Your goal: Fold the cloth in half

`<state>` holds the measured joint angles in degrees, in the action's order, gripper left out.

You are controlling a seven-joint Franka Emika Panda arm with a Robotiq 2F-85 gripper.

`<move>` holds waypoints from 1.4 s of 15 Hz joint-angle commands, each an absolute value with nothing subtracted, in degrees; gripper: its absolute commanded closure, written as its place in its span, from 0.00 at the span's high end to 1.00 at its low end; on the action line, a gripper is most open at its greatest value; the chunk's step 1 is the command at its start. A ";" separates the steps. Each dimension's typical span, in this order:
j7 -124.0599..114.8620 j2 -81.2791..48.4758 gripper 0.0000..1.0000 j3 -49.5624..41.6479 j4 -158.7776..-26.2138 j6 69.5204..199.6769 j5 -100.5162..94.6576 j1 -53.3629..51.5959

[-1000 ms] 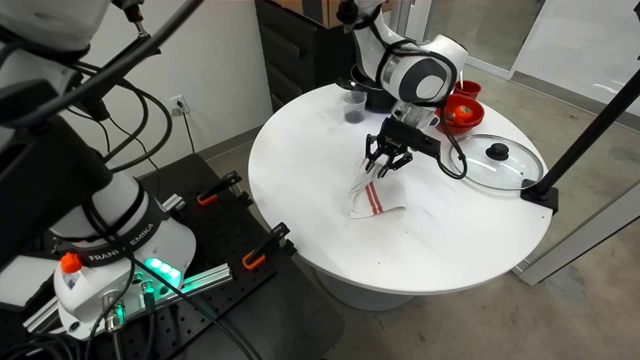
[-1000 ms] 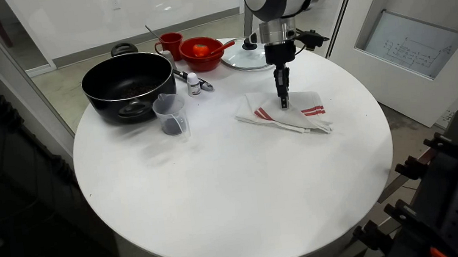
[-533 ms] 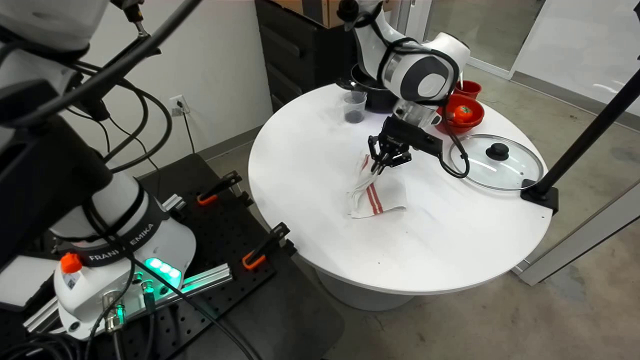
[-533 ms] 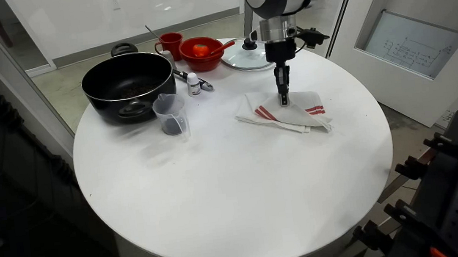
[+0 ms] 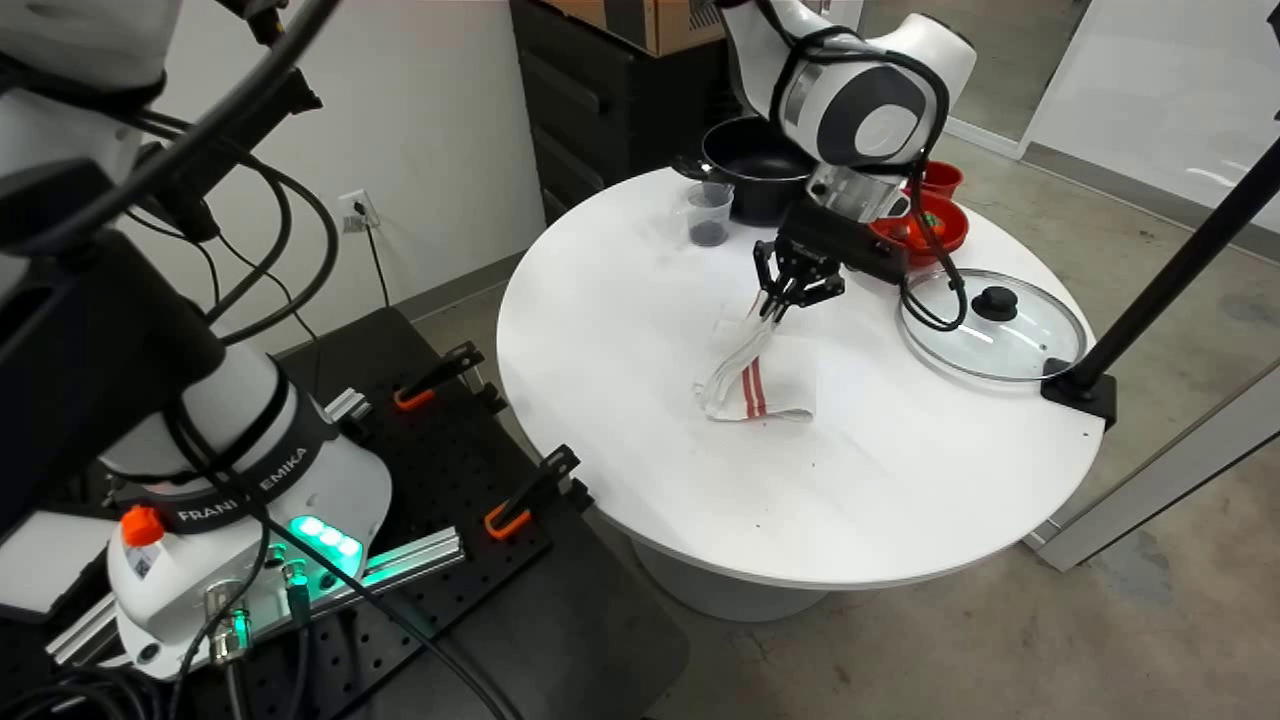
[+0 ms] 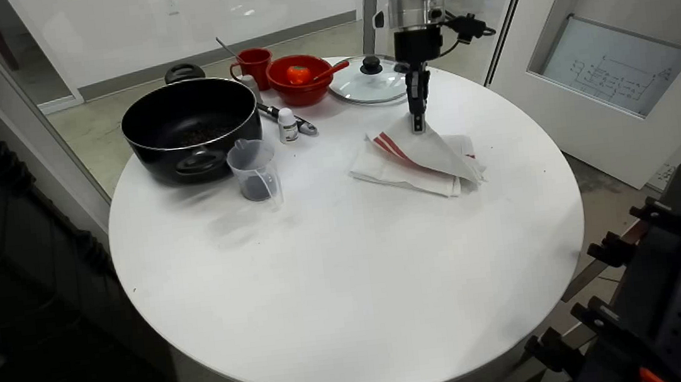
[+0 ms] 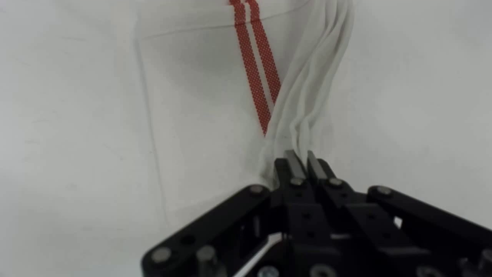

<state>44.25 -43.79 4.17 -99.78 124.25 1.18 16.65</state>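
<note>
I have the white, red-striped cloth (image 6: 419,157) pinched between my fingertips (image 7: 295,165), bunched folds sloping up from the table (image 6: 338,292). The rest lies layered there.

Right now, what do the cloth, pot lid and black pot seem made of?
Cloth: matte fabric, perhaps cotton; weave shows in its red stripes.
Pot lid: glossy, probably glass; see-through with glare.
Pot: likely coated metal; black, slight sheen, pale rim.

In the gripper (image 6: 418,127), one cloth (image 6: 428,156) is counted; left of the gripper in an exterior view, one each of pot (image 6: 162,161), cup (image 6: 251,170), bottle (image 6: 287,125), mug (image 6: 258,70), bowl (image 6: 304,97) and tomato (image 6: 298,75); beyond it, one lid (image 6: 365,90); well to its right, two clamps (image 6: 680,229).
</note>
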 commanded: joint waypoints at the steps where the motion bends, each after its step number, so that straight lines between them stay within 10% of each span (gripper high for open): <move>1: 44.32 -41.04 0.01 4.26 -100.33 123.20 4.04 17.56; 16: 44.88 -38.10 0.01 9.54 -112.21 136.31 17.19 18.45; 17: 45.15 -37.70 0.29 9.87 -113.28 137.41 17.72 18.44; 21: 45.98 -36.27 0.52 11.03 -116.60 140.90 19.19 18.93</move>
